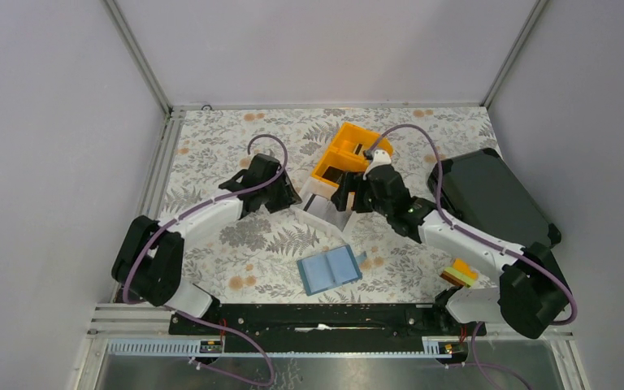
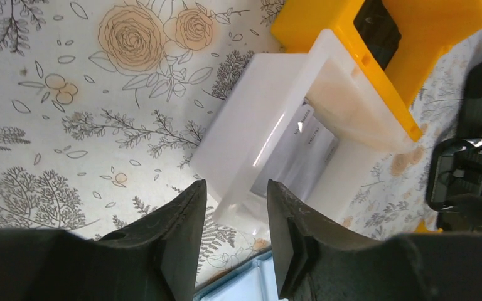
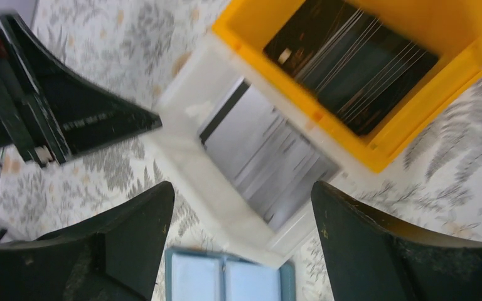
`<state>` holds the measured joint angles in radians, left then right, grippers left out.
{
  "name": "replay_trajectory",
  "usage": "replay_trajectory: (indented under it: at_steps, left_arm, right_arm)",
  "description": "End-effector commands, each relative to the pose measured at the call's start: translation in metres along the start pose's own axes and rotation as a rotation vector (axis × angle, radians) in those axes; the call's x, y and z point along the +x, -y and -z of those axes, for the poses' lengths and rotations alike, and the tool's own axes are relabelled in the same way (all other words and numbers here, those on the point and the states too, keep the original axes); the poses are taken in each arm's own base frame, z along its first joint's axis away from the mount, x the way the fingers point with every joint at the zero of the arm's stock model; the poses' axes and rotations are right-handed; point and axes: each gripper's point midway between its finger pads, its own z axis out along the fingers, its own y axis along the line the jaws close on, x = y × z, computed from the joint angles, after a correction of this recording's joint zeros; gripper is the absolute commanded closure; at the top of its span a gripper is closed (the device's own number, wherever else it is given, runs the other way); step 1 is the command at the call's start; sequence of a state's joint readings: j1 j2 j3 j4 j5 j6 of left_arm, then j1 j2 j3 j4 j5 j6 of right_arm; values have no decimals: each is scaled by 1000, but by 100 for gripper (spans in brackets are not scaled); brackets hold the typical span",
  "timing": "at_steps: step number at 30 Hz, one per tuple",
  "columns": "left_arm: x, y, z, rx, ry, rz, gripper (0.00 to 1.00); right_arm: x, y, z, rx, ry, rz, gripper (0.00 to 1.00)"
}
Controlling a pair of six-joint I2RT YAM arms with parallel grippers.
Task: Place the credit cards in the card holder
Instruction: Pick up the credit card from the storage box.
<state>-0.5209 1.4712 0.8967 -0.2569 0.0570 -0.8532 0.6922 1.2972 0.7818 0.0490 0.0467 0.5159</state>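
— Credit cards (image 3: 270, 160): whereabouts?
— Standing on edge inside the white bin (image 2: 251, 106), pale ones; dark ones packed in the orange bin (image 1: 343, 130) touching the white bin's far side.
— And around it, largest first?
— Floral table (image 1: 211, 154) under all; black hard case (image 1: 487, 195) well right of the white bin; card holder (image 1: 331, 270) lying open just on the white bin's near side, apart from it, no card seen in its pockets.
— Fingers?
— Left fingers (image 2: 176, 238) part open above the white bin's left corner, holding nothing. Right fingers (image 3: 119, 244) spread wide, nothing between, hovering over the white bin.
— Step in hand?
— Probably the first pick.
— Next move?
— Calls for lowering the right fingers into the white bin, pinching one card alone, then carrying it to the card holder.
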Motion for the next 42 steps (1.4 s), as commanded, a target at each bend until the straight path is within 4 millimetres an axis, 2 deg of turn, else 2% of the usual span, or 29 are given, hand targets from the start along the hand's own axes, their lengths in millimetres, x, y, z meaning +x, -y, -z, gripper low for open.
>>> replay_trajectory:
  at_steps: [1, 5, 8, 10, 16, 21, 23, 28, 29, 30, 31, 34, 36, 38, 40, 42]
  left_arm:
    - [-10, 1, -5, -37, -29, -112, 58]
    - [-11, 1, -14, -50, -62, -136, 64]
    - [-14, 2, -19, -57, -69, -171, 73]
    - [-22, -1, -19, -88, -58, -214, 75]
    - [-47, -8, -19, -158, -48, -493, 89]
    - [-47, -17, -14, -156, -78, -670, 94]
    - [-48, -21, -11, -155, -71, -730, 100]
    - [-62, -35, -3, -232, -17, -827, 100]
    - [-67, -36, -1, -257, -2, -827, 98]
    - [-71, -36, 1, -273, 10, -815, 91]
    - [-73, -35, 3, -284, 23, -791, 74]
    - [-75, -24, 11, -270, 57, -664, 40]
    - [-76, -18, 21, -264, 98, -543, 28]
    - [-77, -20, 31, -295, 141, -384, 19]
    - [-70, -21, 38, -300, 153, -231, 15]
    - [-53, -14, 35, -236, 128, -86, 15]
  right_arm:
    - [-52, 16, 2, 84, 112, 28, 12]
    - [-66, 32, 0, 119, 123, 17, 11]
    - [-68, 42, -4, 136, 115, 9, 11]
    - [-62, 50, -5, 164, 83, 9, 11]
    - [-57, 55, -7, 166, 59, 14, 12]
    - [-51, 59, -5, 170, 44, -4, 12]
    - [-47, 58, -6, 165, 36, -15, 13]
    - [-41, 54, -8, 144, 13, -39, 14]
    - [-41, 53, -8, 139, 10, -43, 15]
    - [-41, 52, -8, 133, 9, -45, 15]
    - [-40, 52, -7, 131, 9, -46, 15]
    - [-40, 52, -4, 130, 14, -47, 15]
    - [-40, 52, -2, 128, 18, -47, 15]
    - [-39, 51, 1, 124, 21, -46, 15]
    - [-37, 51, 3, 119, 19, -46, 15]
    - [-35, 51, 4, 115, 16, -46, 15]
